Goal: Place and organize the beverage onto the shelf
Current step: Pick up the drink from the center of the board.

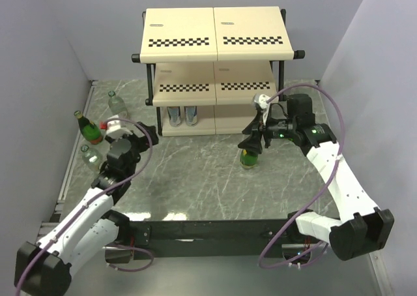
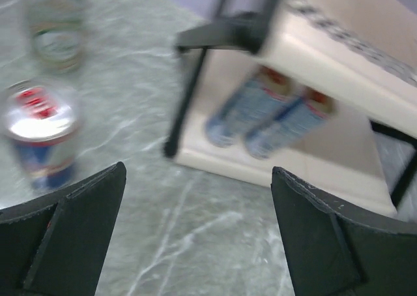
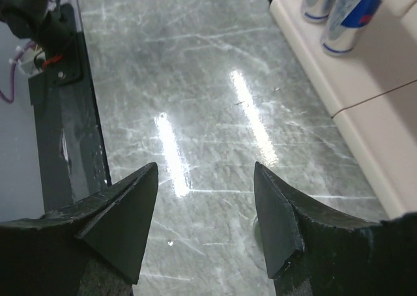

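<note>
Grey marble table [image 1: 195, 185]; shelf [image 1: 215, 35] at twelve o'clock, two cans [image 1: 182, 115] on its bottom tier; right gripper [image 3: 205, 172] half-parted, empty, over the upright green bottle [image 1: 249, 158] just right of centre, perhaps to regrasp it; left gripper [image 2: 199, 178] wide, empty, by the waiting drinks [image 1: 91, 130] at nine o'clock, likely to fetch one.

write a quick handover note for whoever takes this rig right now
left gripper: open, empty, by the bottles and loose can at the table's left.
right gripper: open, over a green bottle standing in front of the shelf.
done: two cans on the bottom tier.
left: shelve the green bottle, the bottles and the loose can.
</note>
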Controlling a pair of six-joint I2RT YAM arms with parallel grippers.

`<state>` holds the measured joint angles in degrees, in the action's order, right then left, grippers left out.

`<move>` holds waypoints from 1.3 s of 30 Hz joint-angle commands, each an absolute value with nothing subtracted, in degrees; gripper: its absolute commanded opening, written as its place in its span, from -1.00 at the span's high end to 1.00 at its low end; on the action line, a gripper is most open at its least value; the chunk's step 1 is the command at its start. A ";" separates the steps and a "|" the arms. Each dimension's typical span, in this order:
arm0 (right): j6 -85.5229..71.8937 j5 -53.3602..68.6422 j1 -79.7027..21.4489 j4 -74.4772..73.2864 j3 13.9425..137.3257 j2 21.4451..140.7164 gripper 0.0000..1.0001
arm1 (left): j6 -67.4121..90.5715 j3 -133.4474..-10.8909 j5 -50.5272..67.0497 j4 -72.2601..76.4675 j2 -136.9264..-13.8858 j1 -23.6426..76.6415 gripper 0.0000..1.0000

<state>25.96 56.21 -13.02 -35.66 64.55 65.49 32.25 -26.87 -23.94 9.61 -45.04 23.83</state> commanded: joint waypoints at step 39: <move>28.47 55.81 -15.29 -37.09 67.15 65.83 -0.33 | 36.04 -44.03 -39.11 -1.41 -82.18 9.32 -0.86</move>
